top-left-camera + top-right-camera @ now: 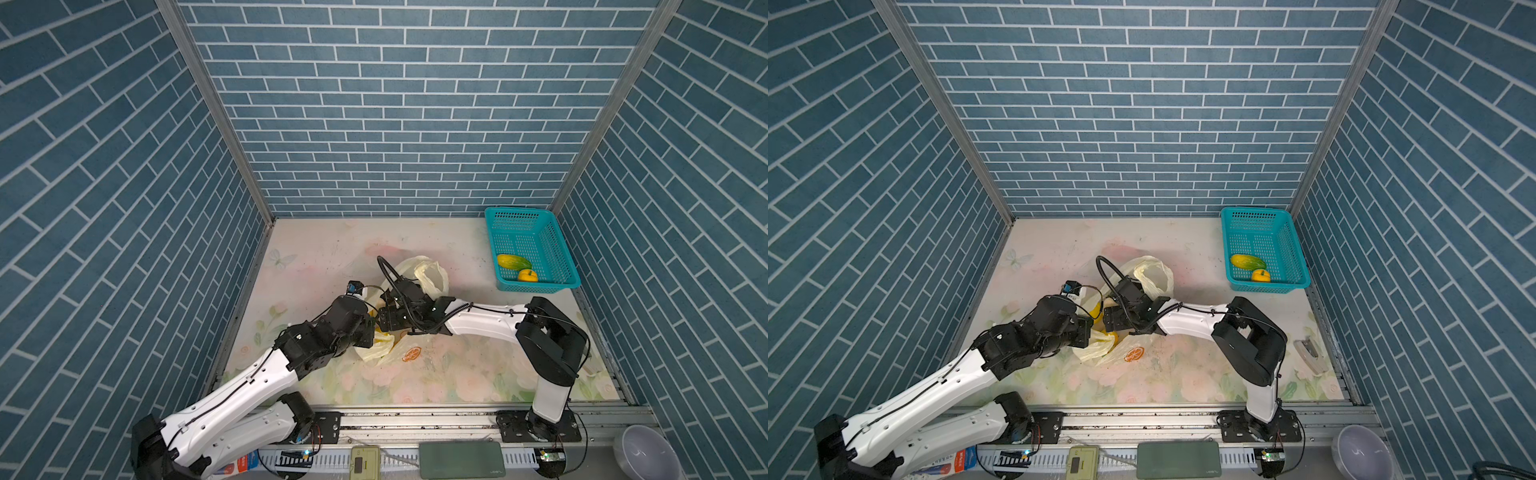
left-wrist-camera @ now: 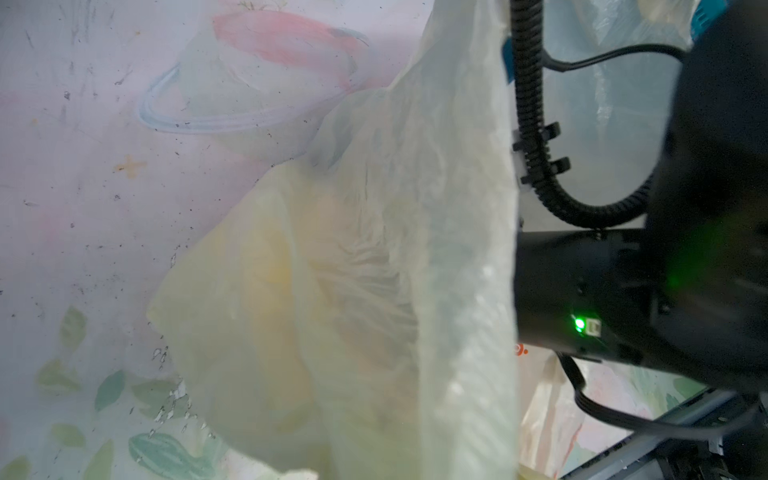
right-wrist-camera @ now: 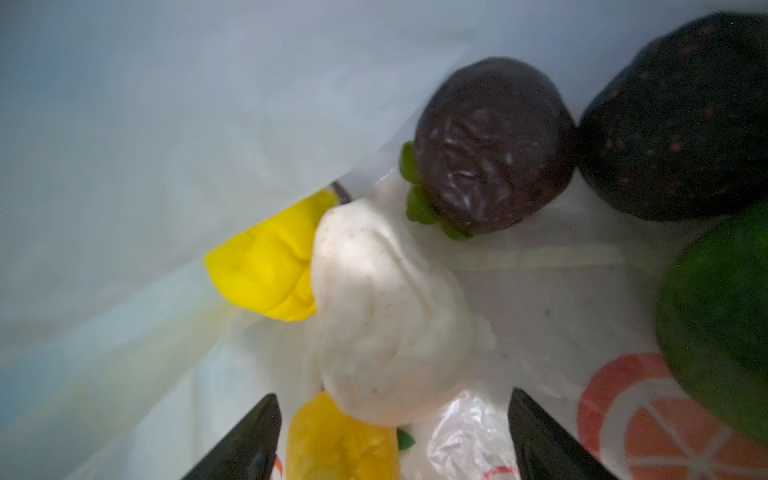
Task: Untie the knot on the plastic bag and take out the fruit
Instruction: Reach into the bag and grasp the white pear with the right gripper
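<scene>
The plastic bag lies open mid-table; no knot shows. My left gripper is shut on the bag's near edge, and pale film fills the left wrist view and hides its fingers. My right gripper reaches into the bag mouth from the right and stands open. A yellow lemon lies between its fingertips, untouched. Just beyond lies a cream-white fruit, with a yellow one, two dark ones and a green one around it.
A teal basket at the back right holds a long yellow-green fruit and a lemon. A white bowl sits off the front right edge. Blue brick walls close three sides. The two wrists nearly touch over the bag.
</scene>
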`<act>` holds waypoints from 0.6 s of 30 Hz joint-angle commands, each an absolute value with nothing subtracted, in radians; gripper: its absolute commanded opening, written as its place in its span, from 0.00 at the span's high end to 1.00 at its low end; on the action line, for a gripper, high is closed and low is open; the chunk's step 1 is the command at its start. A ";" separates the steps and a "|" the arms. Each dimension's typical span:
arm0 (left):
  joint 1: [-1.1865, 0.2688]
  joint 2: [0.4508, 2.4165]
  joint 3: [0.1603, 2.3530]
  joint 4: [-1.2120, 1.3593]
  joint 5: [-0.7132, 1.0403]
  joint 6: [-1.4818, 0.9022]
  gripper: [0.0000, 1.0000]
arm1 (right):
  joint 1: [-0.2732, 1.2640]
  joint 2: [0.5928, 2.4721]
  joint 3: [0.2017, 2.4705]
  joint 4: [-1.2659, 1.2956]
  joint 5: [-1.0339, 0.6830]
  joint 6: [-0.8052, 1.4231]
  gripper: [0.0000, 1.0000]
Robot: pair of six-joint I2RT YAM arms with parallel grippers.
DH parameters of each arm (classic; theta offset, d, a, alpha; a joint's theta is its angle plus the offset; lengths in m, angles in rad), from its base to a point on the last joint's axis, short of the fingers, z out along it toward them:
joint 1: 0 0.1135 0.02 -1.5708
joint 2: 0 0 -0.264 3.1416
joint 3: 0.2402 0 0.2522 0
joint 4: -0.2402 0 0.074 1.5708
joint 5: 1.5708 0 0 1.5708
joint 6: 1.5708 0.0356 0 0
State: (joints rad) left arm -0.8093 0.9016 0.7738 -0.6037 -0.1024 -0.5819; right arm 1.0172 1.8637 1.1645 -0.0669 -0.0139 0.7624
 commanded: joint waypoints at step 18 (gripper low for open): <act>-0.803 0.914 0.719 -0.586 0.003 -0.512 1.00 | 0.960 1.946 1.197 -0.081 0.174 0.917 0.43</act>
